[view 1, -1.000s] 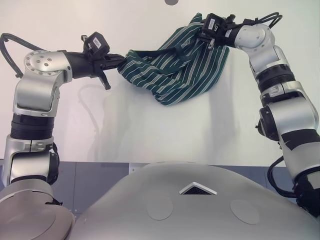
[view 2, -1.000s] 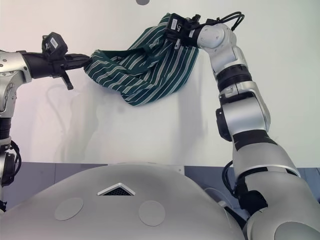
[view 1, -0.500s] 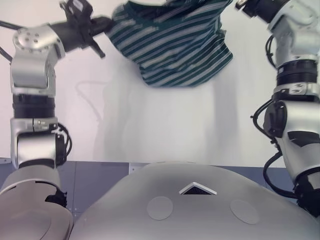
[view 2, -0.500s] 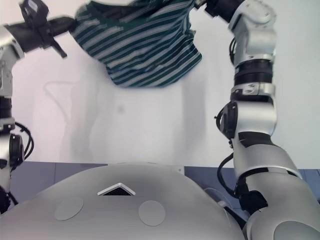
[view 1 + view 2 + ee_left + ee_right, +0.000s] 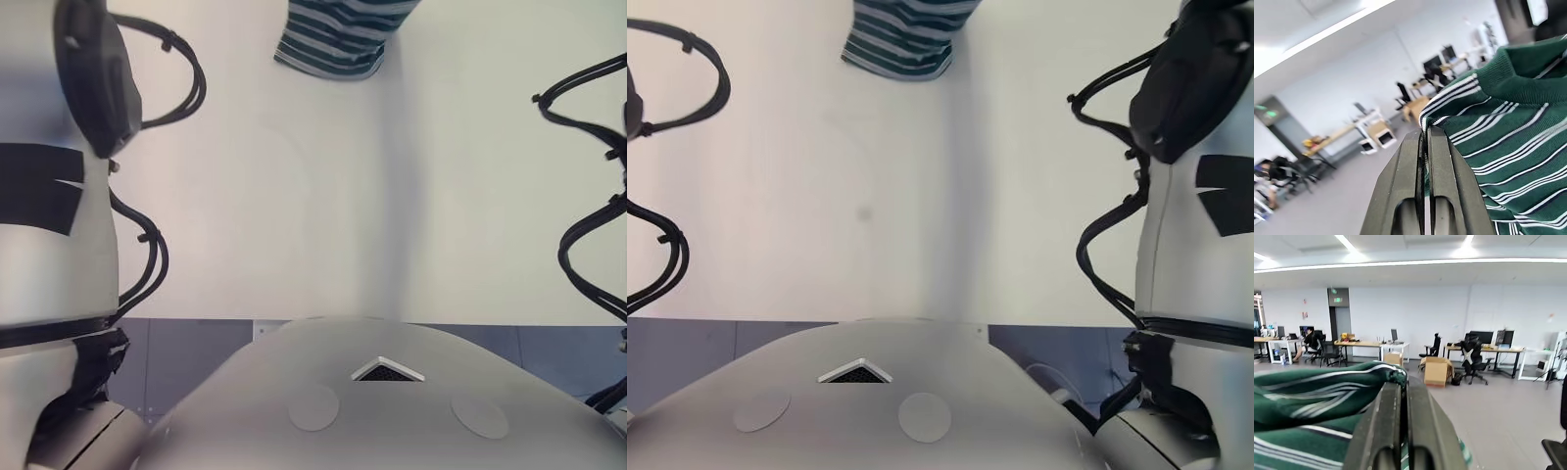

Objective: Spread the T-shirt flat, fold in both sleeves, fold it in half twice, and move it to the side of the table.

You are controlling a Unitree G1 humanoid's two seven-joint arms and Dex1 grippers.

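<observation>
The dark green T-shirt with white stripes hangs in the air, and its lower end [image 5: 338, 37] dangles over the far middle of the white table [image 5: 294, 196]. Both arms are raised high at the table's two sides. In the left wrist view my left gripper [image 5: 1426, 129] is shut on the T-shirt [image 5: 1508, 122] at a striped edge near the collar. In the right wrist view my right gripper [image 5: 1400, 384] is shut on another bunched edge of the T-shirt [image 5: 1312, 401]. The upper part of the shirt is hidden above the eye views.
Black cables [image 5: 167, 59] loop off the left arm over the table's left side, and more cables [image 5: 588, 196] hang at the right. The table's near edge [image 5: 294, 319] runs just ahead of me. Desks and chairs stand in the room behind.
Both grippers have lifted the T-shirt from table height up past the top of the eye views. The shirt now hangs narrow, with just its hem in sight.
</observation>
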